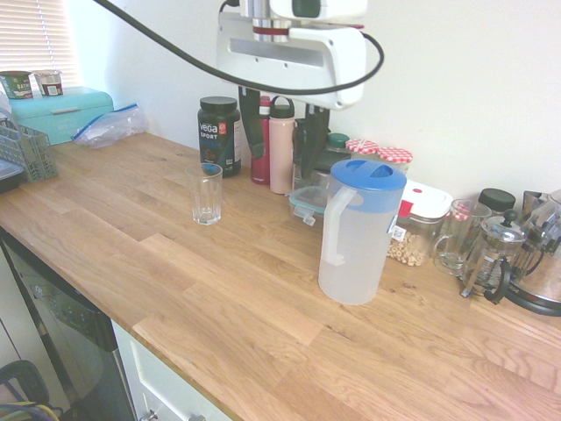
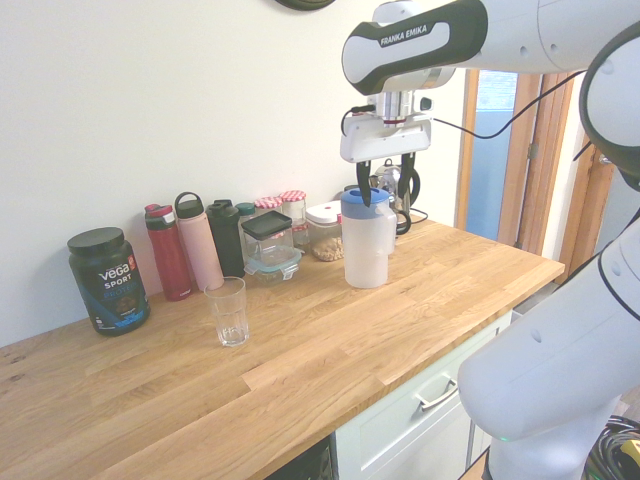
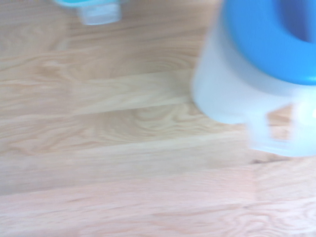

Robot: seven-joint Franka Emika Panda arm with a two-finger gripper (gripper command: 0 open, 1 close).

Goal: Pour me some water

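One frosted water jug with a blue lid stands upright on the wooden counter, well apart from one empty glass. Three bottles line the wall. The gripper hangs above the jug, fingers spread, holding nothing.

My arm is glossy white with black joint bands, lettered "FRANKA EMIKA"; my tool has dark fingers, a black cable looping above it.

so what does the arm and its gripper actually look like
The arm is glossy white with rounded segments, black joint bands and "FRANKA EMIKA" printed in white on a black band. The gripper has a white boxy body, a silver and red ring above it, and two dark fingers. A black cable loops around the wrist.
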